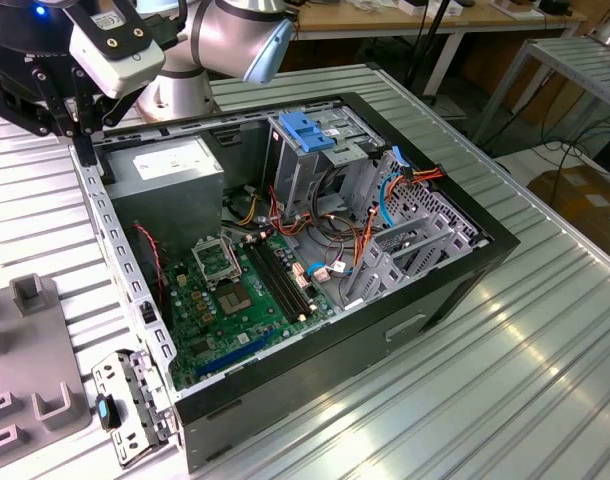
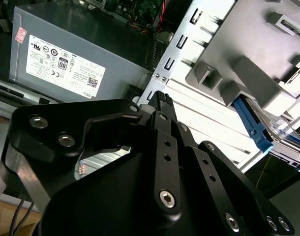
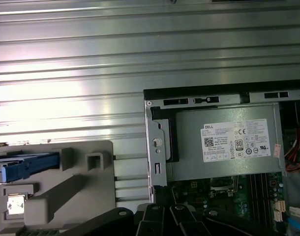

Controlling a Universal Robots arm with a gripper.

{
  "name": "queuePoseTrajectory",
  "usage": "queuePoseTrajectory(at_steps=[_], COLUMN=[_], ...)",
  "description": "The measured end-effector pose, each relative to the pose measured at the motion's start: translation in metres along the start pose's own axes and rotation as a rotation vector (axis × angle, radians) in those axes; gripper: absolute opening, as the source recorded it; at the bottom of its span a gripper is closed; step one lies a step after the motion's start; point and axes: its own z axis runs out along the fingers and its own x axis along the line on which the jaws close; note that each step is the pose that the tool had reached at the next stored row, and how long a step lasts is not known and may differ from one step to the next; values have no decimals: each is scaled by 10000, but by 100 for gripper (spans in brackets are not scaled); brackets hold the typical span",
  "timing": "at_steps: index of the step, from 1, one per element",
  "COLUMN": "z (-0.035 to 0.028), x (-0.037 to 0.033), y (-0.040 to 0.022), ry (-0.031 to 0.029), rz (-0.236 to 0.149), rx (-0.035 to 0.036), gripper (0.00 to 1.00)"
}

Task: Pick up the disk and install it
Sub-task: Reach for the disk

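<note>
ribbed metal table (image 1: 545,360) carries everything. open black computer case (image 1: 385,335) lies on its side on the table, inside facing up. robot arm (image 1: 235,35) comes in at the top of the exterior view. grey fixture (image 1: 30,395) sits on the table near the case, at the exterior view's left. inside the case: grey power supply (image 1: 170,175) in the far corner, green motherboard (image 1: 225,310) flat on the case floor, tall grey drive cage (image 1: 305,165) standing upright with a light-blue latch plate (image 1: 305,128) on top, and blue and orange cables (image 1: 385,200) beside the cage. the disk (image 3: 31,166) rests in the grey fixture, outside the case, and its blue carrier shows in both wrist views. gripper (image 1: 75,125) hangs above the case edge by the power supply, apart from the disk, touching nothing, fingers together with nothing between them
</note>
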Motion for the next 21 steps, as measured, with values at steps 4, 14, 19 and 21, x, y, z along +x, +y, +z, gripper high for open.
queuePoseTrajectory(at_steps=[4, 14, 19, 21], z=[0, -2, -2, -2], x=[23, 64, 87, 94], y=[-2, -5, -7, -7], ry=[0, 0, 0, 0], rz=[0, 0, 0, 0], rx=[0, 0, 0, -1], gripper=[11, 11, 11, 11])
